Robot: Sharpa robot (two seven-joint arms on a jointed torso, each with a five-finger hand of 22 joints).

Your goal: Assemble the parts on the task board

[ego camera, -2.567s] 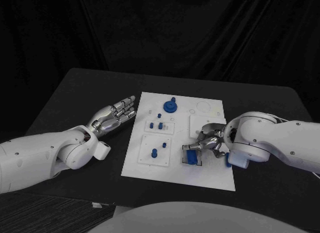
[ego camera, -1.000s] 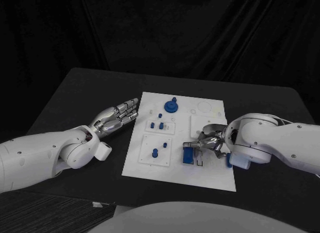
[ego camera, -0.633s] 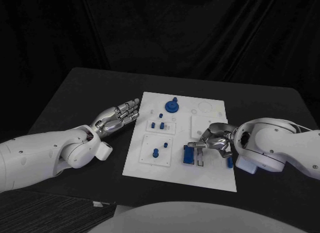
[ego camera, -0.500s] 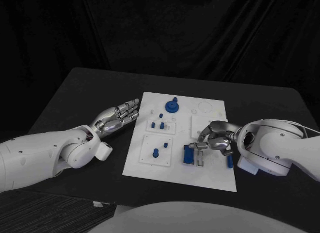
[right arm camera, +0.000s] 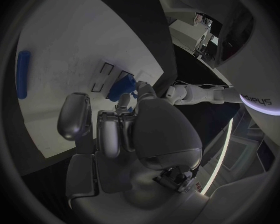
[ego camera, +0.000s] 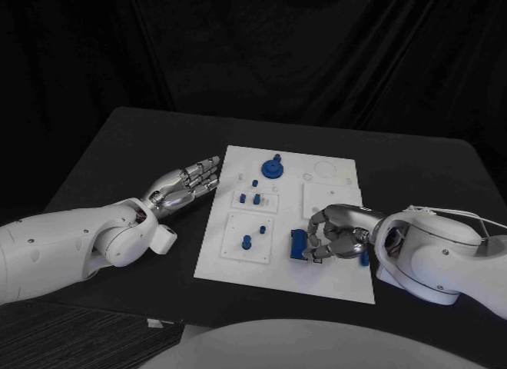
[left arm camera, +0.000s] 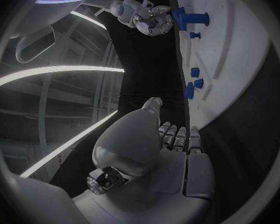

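You see the right robot hand (ego camera: pixel 336 237) curled on a blue part (ego camera: pixel 299 246) at the task board (ego camera: pixel 320 280) near edge | left robot hand (ego camera: pixel 185 184) spread, empty, beside the board's left edge on bare worktop (ego camera: pixel 132 146); one board.

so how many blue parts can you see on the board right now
8. One round part at the board's far end, three small pegs on the upper left plate, two pegs on the lower left plate, one block at the right hand, one bar beside it. More may be hidden.

"sharpa" lettering on white arm (right arm camera: pixel 262 100).
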